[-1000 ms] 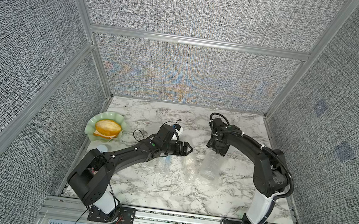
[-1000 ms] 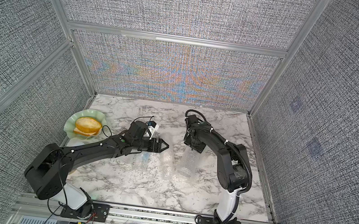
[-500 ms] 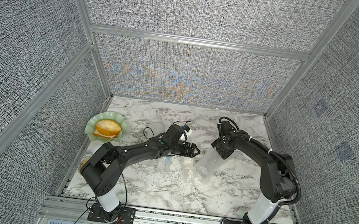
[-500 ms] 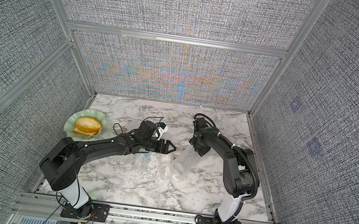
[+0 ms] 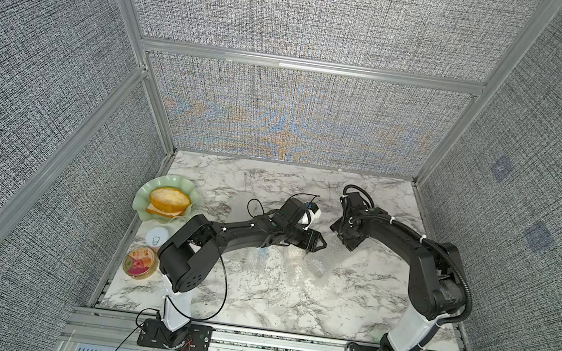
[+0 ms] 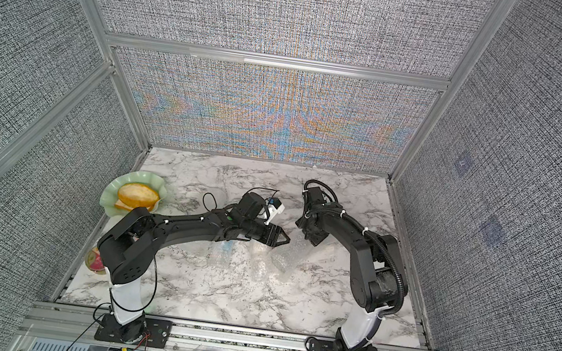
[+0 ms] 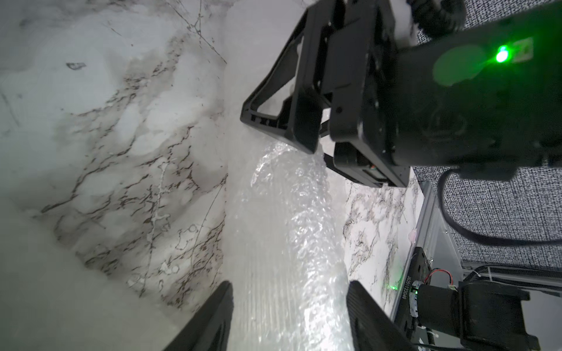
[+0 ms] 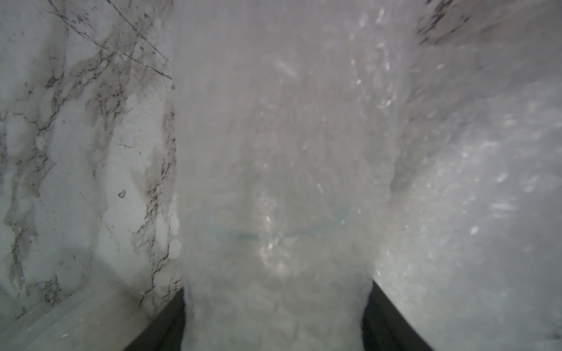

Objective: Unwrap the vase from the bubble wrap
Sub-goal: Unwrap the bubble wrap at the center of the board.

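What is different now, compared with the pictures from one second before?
The left tool reached rightward and narrowed around the bubble wrap. The right tool also shifted slightly rightward, keeping its grip on the wrap, which tilted. The green plate stayed put.

My left end effector [image 5: 319, 242] and my right end effector [image 5: 345, 237] sit close together, just above the crumpled bubble wrap [image 5: 298, 271] on the marble worktop [image 5: 255, 304].

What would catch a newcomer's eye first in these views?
The black left arm and right arm meet over the middle of the marble table, with both sets of jaws at a crinkly roll of bubble wrap. Next comes the green scalloped plate of bread at the table's left edge.
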Available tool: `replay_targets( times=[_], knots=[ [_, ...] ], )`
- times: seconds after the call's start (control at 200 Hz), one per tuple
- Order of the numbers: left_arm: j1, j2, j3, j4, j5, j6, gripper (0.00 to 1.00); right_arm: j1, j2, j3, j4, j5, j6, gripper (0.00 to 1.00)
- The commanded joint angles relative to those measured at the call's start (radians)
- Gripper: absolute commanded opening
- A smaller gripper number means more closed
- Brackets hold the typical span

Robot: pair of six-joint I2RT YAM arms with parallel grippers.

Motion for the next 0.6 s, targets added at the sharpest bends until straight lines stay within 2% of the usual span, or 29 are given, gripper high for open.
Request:
replay_targets(
  times=[0.0,0.225,0.295,0.595],
  knots=[
    [-0.004,0.012,0.009,0.084,0.028,0.01,0.52,-0.001,0.014,-0.01,-0.049,-0.027,0.02,0.65],
    [-0.012,0.033,0.011,0.078,0.019,0.002,0.47,-0.006,0.011,-0.015,-0.04,-0.033,0.026,0.65],
    [-0.011,0.028,0.001,0.065,-0.012,0.001,0.54,-0.006,0.01,-0.016,-0.037,-0.034,0.026,0.65],
    [-0.01,0.01,-0.036,0.075,-0.077,-0.014,0.66,-0.007,0.009,-0.019,-0.036,-0.026,0.022,0.65]
  ],
)
